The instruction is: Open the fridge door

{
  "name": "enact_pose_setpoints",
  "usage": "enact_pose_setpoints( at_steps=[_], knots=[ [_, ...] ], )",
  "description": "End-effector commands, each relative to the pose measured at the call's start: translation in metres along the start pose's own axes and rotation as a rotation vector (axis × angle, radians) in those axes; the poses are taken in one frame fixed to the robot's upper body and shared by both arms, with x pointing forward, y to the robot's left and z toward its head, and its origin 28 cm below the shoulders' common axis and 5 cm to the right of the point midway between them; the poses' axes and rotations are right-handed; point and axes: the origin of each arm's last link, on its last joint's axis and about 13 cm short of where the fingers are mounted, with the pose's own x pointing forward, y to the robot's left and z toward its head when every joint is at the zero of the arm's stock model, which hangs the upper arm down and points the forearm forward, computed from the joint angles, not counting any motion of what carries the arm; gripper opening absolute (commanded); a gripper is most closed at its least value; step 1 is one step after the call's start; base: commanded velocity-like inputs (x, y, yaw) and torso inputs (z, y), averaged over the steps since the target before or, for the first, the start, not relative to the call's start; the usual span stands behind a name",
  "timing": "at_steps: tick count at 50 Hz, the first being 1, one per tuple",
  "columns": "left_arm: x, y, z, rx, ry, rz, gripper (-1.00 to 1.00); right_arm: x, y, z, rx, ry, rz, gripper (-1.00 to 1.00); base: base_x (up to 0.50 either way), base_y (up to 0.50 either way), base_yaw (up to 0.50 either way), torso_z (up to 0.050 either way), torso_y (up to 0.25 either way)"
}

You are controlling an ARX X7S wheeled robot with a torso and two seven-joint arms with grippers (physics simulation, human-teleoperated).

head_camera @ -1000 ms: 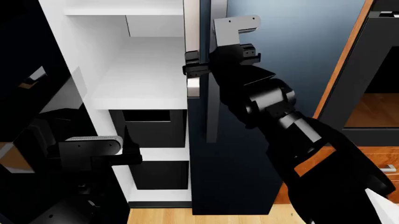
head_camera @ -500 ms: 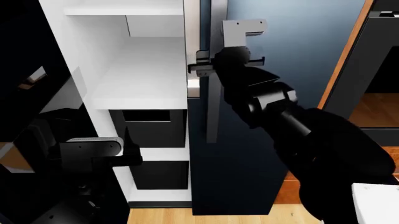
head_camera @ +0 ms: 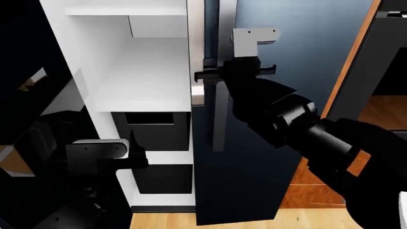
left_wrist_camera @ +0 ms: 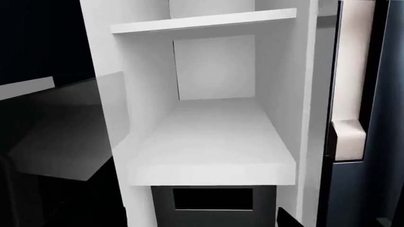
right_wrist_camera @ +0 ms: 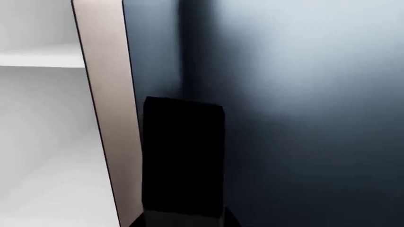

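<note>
The fridge (head_camera: pixel 267 143) stands directly ahead, glossy navy, its left side open on white shelves (head_camera: pixel 143 102) and black bins (head_camera: pixel 152 131); the right door is slightly ajar. The right gripper (head_camera: pixel 210 74) sits at the silver handle (head_camera: pixel 221 95), whether clenched on it I cannot tell. The left gripper (head_camera: pixel 137 160) hovers low by the bins, state unclear. A wooden cabinet (head_camera: pixel 353 52) bounds the right.

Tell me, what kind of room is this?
Most likely a home kitchen: a tall dark fridge with its white shelves showing, wooden cabinets beside it, and a wood floor.
</note>
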Motion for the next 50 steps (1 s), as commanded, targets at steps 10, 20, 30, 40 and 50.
enact_pose_setpoints(
  at_steps=[10, 20, 30, 40, 50],
  knots=[
    [-0.003, 0.002, -0.001, -0.003, -0.001, -0.007, 1.00, -0.056, -0.018, 0.004, -0.034, -0.115, -0.006, -1.00, 0.00, 0.00, 0.00, 0.000, 0.002],
    [-0.005, 0.003, -0.001, -0.004, -0.001, -0.009, 1.00, -0.081, -0.029, -0.005, -0.050, -0.134, -0.008, -1.00, 0.00, 0.00, 0.00, 0.000, 0.002],
    [-0.003, 0.000, -0.001, -0.007, -0.003, -0.019, 1.00, -0.104, -0.035, -0.015, -0.066, -0.142, -0.006, -1.00, 0.00, 0.00, 0.00, 0.000, 0.002],
    [-0.003, 0.000, 0.000, -0.010, -0.005, -0.020, 1.00, -0.119, -0.046, -0.022, -0.039, -0.146, -0.040, -1.00, 0.00, 0.00, 0.00, 0.000, 0.002],
    [-0.002, -0.002, 0.001, -0.006, -0.006, -0.021, 1.00, -0.138, -0.060, -0.025, -0.040, -0.156, -0.097, -1.00, 0.00, 0.00, 0.00, 0.000, 0.001]
  ],
)
